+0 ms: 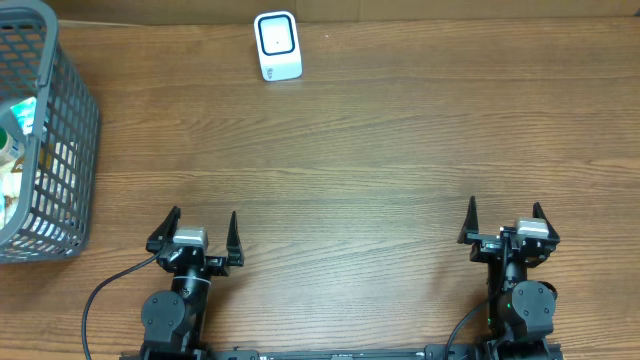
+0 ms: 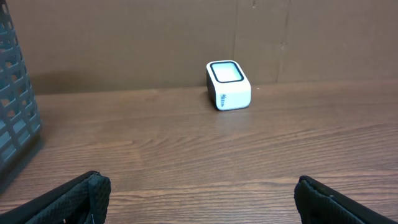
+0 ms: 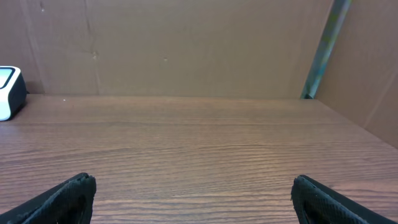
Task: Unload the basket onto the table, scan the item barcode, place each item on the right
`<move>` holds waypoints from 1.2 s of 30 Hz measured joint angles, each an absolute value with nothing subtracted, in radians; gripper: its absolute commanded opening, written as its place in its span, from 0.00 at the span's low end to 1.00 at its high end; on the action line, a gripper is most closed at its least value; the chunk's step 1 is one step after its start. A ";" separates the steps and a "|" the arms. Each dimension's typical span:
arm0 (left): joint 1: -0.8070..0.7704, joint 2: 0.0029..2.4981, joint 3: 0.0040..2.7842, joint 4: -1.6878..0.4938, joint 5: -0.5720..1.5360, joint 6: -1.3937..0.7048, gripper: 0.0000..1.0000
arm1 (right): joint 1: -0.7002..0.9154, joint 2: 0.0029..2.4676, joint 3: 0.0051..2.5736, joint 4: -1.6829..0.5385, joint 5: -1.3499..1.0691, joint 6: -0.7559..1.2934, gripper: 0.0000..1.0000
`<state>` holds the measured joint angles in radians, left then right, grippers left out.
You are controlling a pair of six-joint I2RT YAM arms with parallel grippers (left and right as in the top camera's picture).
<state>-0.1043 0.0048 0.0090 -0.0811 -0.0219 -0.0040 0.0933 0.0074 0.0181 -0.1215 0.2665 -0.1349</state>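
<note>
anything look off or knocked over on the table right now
Nothing stands out. The white scanner sits flat at the far edge, the grey basket stands upright at the left with its items inside, and nothing is spilled on the table. The left gripper and right gripper are open and empty.

Overhead top-down; wrists low, forward; scanner [image 1: 278, 45] shared
</note>
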 measured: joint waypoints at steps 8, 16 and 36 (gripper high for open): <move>-0.103 0.005 0.008 -0.053 0.231 -0.224 1.00 | 0.120 0.007 0.018 -0.090 0.055 0.008 1.00; -0.103 0.005 0.008 -0.052 0.280 -0.271 0.99 | 0.120 0.007 0.018 -0.090 0.011 0.038 1.00; -0.103 0.005 0.008 -0.052 0.286 -0.282 0.99 | 0.120 0.007 0.018 -0.090 0.004 0.049 1.00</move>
